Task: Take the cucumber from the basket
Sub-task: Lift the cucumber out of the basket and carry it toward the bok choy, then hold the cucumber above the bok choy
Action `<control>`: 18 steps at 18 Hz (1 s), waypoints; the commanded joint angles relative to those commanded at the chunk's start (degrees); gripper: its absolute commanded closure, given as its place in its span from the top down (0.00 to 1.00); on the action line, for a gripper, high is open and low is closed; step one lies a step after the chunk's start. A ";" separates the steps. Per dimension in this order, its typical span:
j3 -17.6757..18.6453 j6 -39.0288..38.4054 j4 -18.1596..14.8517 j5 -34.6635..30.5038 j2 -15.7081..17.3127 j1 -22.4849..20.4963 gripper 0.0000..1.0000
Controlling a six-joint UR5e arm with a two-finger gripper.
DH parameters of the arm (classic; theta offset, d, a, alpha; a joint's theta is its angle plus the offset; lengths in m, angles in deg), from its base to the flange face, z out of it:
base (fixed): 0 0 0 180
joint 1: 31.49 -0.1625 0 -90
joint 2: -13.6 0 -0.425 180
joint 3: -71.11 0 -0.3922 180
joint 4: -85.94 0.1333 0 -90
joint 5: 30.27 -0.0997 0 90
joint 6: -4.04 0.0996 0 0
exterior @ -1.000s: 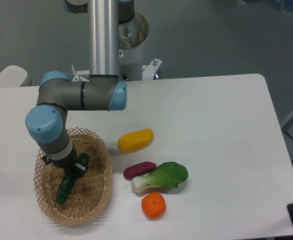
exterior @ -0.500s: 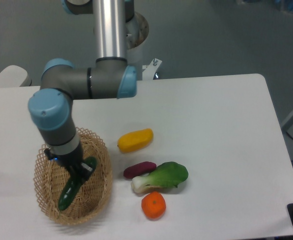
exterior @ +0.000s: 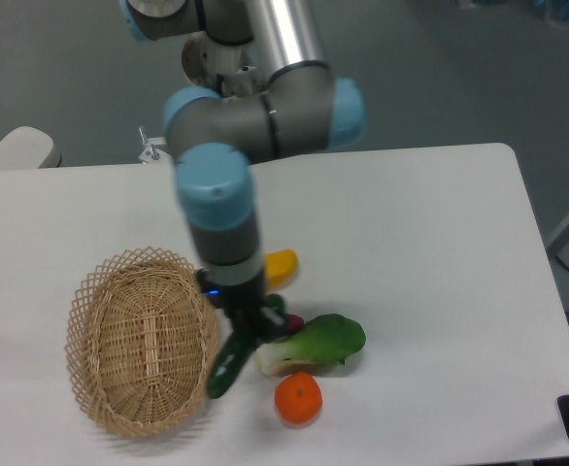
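Note:
The dark green cucumber (exterior: pixel 228 364) hangs tilted in my gripper (exterior: pixel 249 327), which is shut on its upper part. Its lower end points down to the left, just past the right rim of the basket (exterior: pixel 145 339). The tan wicker basket lies on the table at the left with nothing in it. My arm comes down from above and hides part of the things behind it.
A yellow vegetable (exterior: pixel 282 265) shows partly behind my wrist. A purple vegetable (exterior: pixel 292 321) peeks out beside the gripper. A leafy bok choy (exterior: pixel 318 342) and an orange (exterior: pixel 297 399) lie just right of the cucumber.
The arm has lifted the cucumber out of the basket and carried it right, past the basket's rim. The basket now holds nothing.

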 joint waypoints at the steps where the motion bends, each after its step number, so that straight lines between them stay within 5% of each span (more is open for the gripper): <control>1: -0.44 2.38 -0.62 0.61 0.00 -1.15 0.30; 18: -1.24 18.57 -1.76 1.15 -0.18 -8.71 0.29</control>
